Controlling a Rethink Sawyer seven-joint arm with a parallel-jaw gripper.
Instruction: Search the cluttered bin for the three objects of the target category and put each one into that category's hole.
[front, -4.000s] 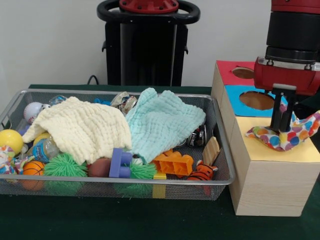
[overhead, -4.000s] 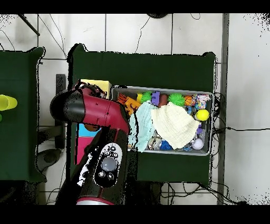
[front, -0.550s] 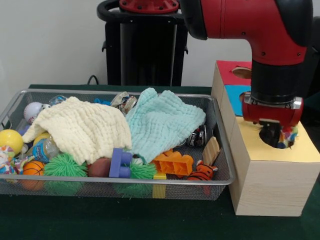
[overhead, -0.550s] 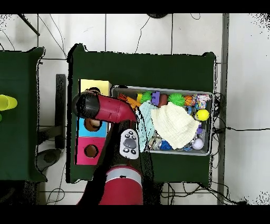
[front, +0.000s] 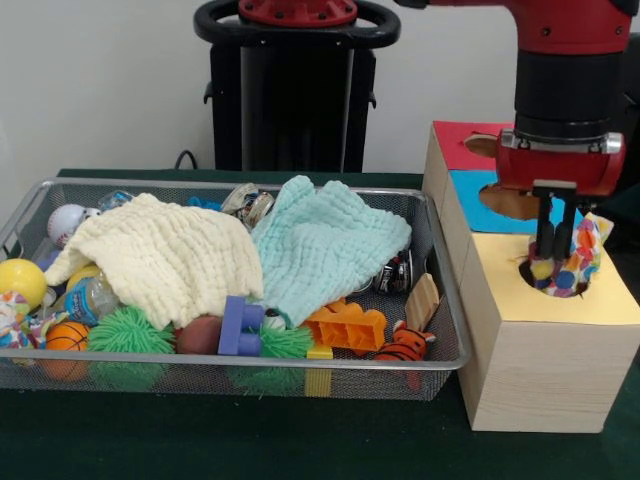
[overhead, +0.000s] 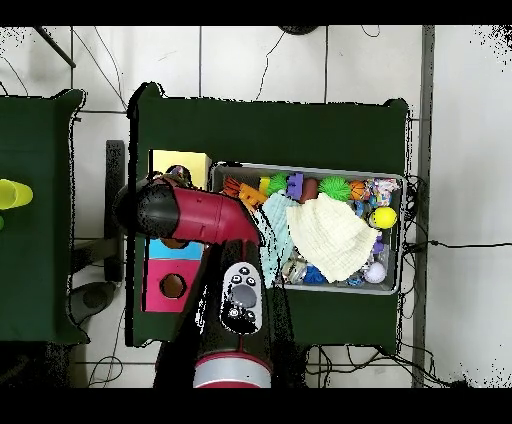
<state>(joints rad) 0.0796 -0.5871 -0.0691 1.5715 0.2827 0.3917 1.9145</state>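
Note:
My gripper (front: 555, 252) stands straight down over the hole (front: 526, 268) in the yellow top (front: 600, 300) of the wooden box. Its fingers are close together on a polka-dot cloth (front: 581, 262), which is bunched up in the hole's mouth with a flap sticking up to the right. The wire mesh bin (front: 250, 363) sits left of the box. A bit of dotted fabric (front: 10, 315) shows at the bin's left end; whether it is a cloth is unclear. In the overhead view my arm (overhead: 200, 215) hides the gripper and part of the hole; the yellow top (overhead: 180, 162) and the bin (overhead: 310, 167) show.
A cream cloth (front: 160, 260) and a mint-green cloth (front: 320, 245) cover the bin's middle, over balls, spiky toys, blocks and a tiger toy (front: 405, 345). The blue-topped hole (front: 470, 205) and the red-topped hole (front: 455, 140) lie behind the yellow one.
My gripper has moved left and down with the dotted cloth. The cloth was in my grip over the yellow top to the right; now it is bunched in the hole.

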